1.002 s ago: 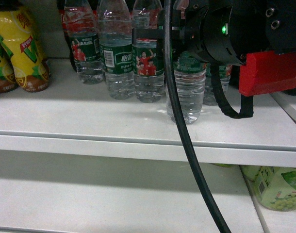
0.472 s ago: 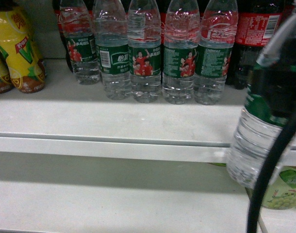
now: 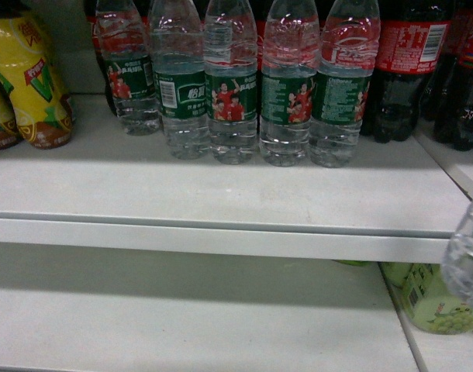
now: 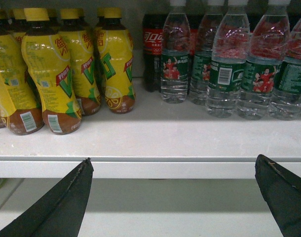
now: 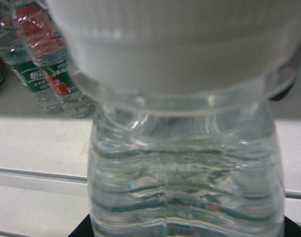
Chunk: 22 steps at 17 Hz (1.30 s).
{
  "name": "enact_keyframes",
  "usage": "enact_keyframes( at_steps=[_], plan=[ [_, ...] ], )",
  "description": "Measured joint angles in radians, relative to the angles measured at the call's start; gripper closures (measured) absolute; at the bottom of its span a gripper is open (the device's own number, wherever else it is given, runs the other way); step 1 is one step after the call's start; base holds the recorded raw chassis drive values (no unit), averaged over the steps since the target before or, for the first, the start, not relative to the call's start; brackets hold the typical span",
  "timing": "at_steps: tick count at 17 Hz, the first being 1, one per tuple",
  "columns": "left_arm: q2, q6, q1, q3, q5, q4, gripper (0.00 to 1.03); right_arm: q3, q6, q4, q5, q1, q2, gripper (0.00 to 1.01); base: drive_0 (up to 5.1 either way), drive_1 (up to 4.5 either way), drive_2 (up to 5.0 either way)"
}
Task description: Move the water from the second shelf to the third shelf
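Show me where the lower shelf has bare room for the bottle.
The lower shelf is bare across its left and middle, below the white shelf edge. Its right end is crowded by green drink bottles, where the held water bottle hangs. On the upper shelf, only the front strip is free.

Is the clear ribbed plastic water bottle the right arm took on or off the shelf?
Off. The clear ribbed plastic water bottle hangs beyond the upper shelf's front edge, filling the right wrist view.

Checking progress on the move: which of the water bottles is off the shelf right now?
The water bottle at the head view's far right edge, hanging in front of the shelf lip. The other five bottles stand upright in a row on the shelf.
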State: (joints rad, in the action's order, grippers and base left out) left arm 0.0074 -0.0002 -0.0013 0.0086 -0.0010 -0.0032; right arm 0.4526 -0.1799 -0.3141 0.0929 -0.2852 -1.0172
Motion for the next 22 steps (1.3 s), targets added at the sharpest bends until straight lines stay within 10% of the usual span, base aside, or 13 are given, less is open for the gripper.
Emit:
enact_keyframes(
  at_steps=[14,22],
  plan=[
    [0.000,0.000,0.000,0.000,0.000,0.000,0.05,-0.043,0.042,0.402,0.060,0.177,0.566,0.58,0.0,0.00,0.0],
    [0.000,0.000,0.000,0.000,0.000,0.000,0.05,-0.043,0.050,0.454,0.076,0.167,0.609,0.58,0.0,0.00,0.0]
  ],
)
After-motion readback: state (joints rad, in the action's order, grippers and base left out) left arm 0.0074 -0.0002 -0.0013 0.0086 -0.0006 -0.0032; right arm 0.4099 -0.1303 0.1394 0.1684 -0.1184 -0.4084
